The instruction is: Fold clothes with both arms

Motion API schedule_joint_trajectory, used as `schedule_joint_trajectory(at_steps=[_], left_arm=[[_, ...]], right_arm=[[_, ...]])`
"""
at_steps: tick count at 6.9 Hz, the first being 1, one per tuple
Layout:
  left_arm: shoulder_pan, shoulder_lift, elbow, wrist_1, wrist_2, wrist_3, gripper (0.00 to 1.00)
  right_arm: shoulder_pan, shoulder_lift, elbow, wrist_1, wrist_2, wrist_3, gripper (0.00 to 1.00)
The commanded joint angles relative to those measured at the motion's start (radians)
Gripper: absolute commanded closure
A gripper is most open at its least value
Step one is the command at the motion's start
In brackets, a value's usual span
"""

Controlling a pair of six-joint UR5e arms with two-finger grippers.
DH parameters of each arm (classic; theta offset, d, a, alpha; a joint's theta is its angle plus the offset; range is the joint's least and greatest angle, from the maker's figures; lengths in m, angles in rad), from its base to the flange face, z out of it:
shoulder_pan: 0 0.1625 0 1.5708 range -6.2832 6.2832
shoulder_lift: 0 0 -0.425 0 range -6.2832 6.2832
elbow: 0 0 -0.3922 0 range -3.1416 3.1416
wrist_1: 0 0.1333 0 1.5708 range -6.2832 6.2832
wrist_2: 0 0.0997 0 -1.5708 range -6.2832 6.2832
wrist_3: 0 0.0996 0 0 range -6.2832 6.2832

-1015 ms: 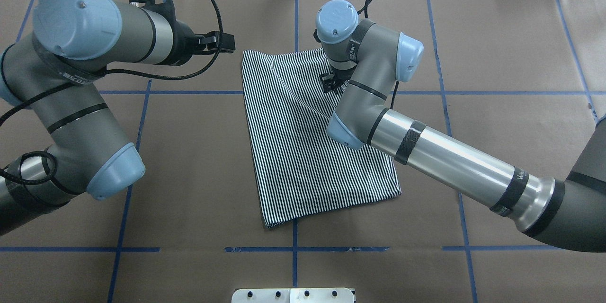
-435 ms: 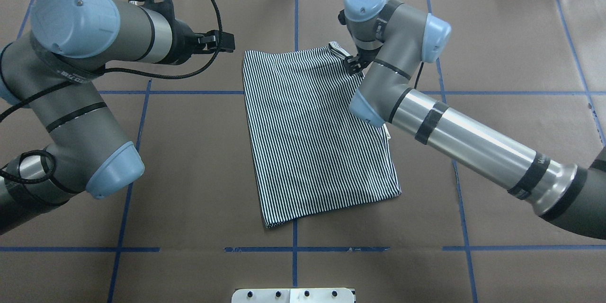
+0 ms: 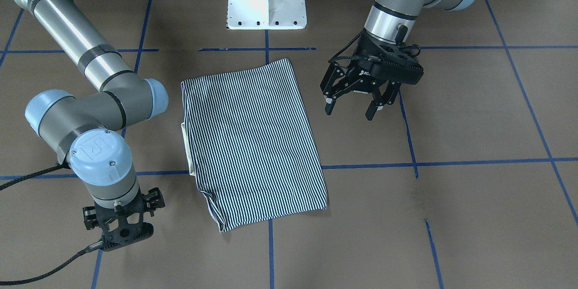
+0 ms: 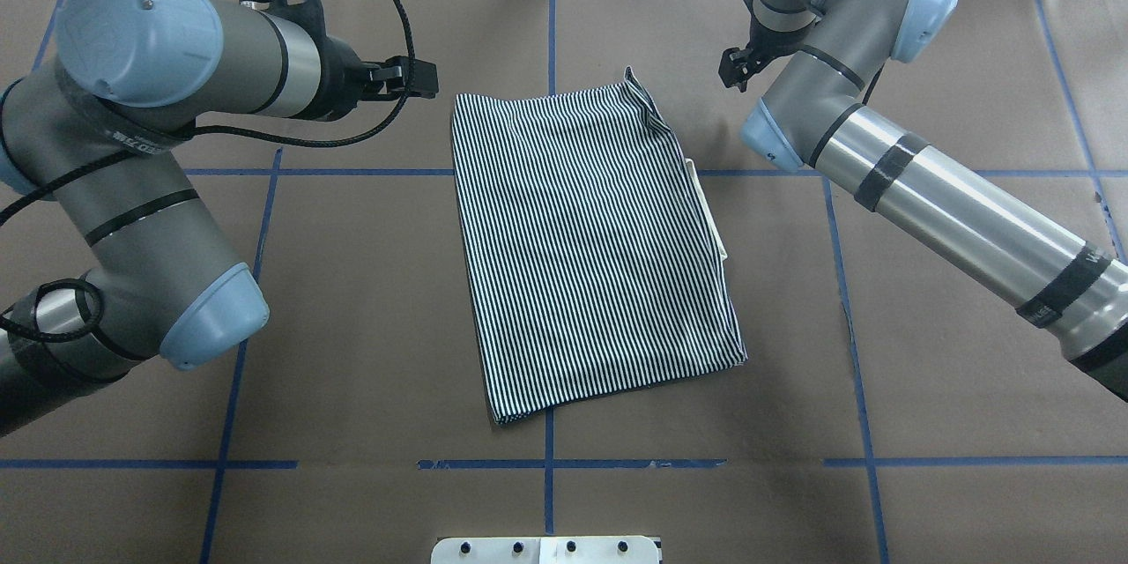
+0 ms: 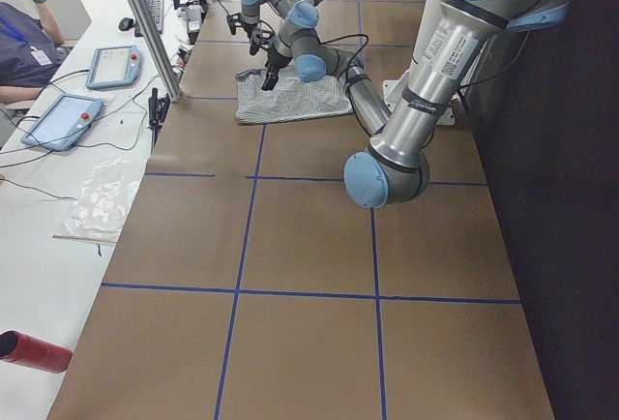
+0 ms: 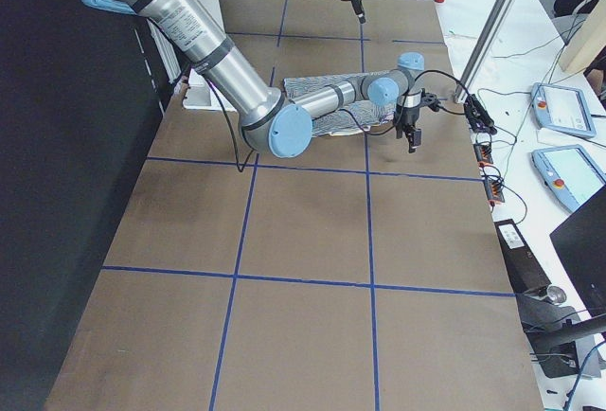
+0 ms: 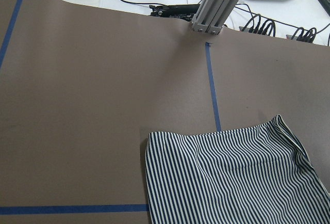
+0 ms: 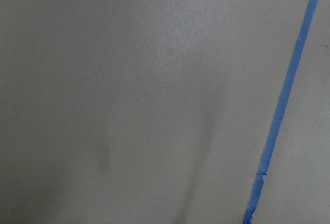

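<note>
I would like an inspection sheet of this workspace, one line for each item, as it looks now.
Surface: table covered in brown paper with blue tape lines.
Job's things: striped shirt lies folded flat at the centre; nothing touches it.
Clutter: red can just off the paper's edge.
Grippers: left gripper open, empty, beside the shirt; right gripper off the shirt, open, empty.
Cables: black cable loops along the left wrist.
Surroundings: white base; tablets on a side bench.

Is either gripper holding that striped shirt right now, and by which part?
Nothing is held. The shirt lies flat on the table, the left gripper hangs open beside it, and the right gripper is clear of its corner.
</note>
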Motion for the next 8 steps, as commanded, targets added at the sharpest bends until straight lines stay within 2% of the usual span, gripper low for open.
schedule_joint_trajectory(at_steps=[1,2,3,5,8], left_arm=[[-0.002,0.003,0.001,0.002,-0.001,0.001,0.0],[-0.001,0.01,0.001,0.0,-0.001,0.002,0.0],[-0.001,0.013,0.003,0.0,-0.001,0.002,0.0],[-0.001,0.013,0.004,0.0,-0.001,0.002,0.0],[-0.001,0.013,0.009,-0.005,-0.001,0.002,0.0]], right_arm=[[-0.033,0.096,-0.038,0.007,0.017,0.088,0.0],[-0.06,0.16,-0.096,0.028,0.005,0.111,0.0],[-0.093,0.171,-0.157,0.165,-0.045,0.178,0.0],[-0.143,0.208,-0.207,0.188,-0.122,0.194,0.0],[-0.143,0.176,-0.217,0.188,-0.115,0.187,0.0]])
